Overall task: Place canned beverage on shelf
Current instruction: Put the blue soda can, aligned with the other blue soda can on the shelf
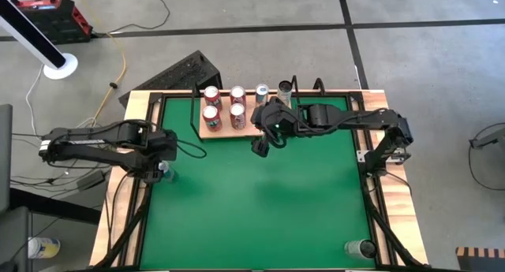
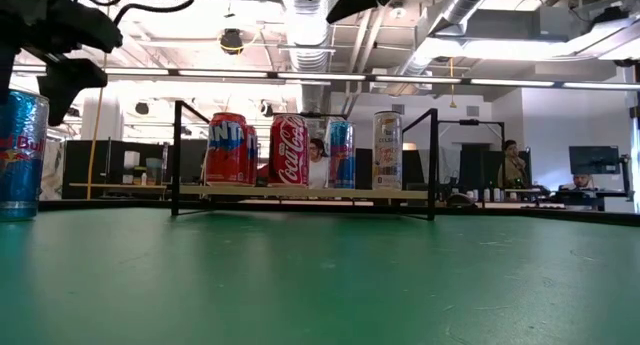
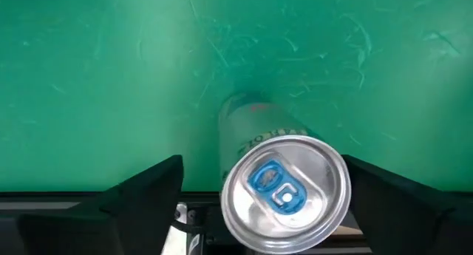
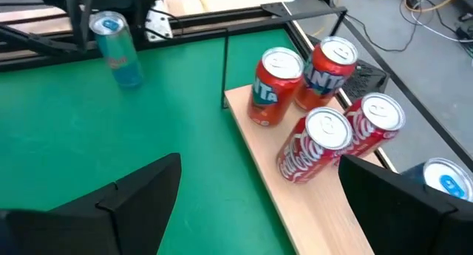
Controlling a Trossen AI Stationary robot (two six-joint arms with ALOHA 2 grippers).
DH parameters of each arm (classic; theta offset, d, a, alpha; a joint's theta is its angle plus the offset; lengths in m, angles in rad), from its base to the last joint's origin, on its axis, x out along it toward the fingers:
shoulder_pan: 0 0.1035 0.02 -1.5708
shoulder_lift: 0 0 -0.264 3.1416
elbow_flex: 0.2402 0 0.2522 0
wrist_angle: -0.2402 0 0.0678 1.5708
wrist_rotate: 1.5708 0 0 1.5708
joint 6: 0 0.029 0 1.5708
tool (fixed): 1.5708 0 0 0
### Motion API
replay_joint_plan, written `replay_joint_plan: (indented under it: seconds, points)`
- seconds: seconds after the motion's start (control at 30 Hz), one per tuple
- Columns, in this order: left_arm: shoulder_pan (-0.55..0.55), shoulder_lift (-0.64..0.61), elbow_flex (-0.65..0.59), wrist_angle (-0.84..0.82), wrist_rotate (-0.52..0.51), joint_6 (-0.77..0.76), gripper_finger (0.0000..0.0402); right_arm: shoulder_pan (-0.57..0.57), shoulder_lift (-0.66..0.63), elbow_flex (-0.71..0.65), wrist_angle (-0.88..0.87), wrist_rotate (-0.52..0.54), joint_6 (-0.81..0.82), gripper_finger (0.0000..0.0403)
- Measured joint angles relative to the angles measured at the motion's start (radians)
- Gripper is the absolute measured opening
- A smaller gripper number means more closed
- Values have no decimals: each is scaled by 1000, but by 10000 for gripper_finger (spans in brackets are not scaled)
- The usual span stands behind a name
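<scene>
Left pincer wide, straddling can

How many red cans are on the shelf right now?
4, grouped at the shelf's left end in the high view: two Fanta cans, two Coca-Cola cans beside them. None seems hidden.

Bright, even light falls from long ceiling lamps above the bench, leaving only soft, faint shadows. The can top under the left wrist gleams with glare. In the low view the near bench surface is blurred.
</scene>
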Motion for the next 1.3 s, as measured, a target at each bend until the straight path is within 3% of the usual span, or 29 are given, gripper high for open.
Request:
replay_joint_plan:
  seconds: [0.27,0.43,0.6,0.73,0.9,1.1,1.3]
  points:
    - [0,78,4,-3,44,17,223,-18,0,0,-52,0,-4,390]
    - [0,103,21,-4,50,21,221,-17,-8,0,-70,0,-23,390]
    - [0,166,127,7,48,-3,221,-11,-38,0,-110,0,-21,390]
    - [0,302,260,27,46,-17,221,-5,-83,0,-150,-5,-15,390]
    - [-2,525,474,43,25,79,221,15,-152,0,-232,-34,13,390]
    - [9,767,749,120,24,219,221,77,-222,0,-443,65,164,390]
    - [40,1008,1016,135,24,296,221,209,-307,0,-649,235,364,390]
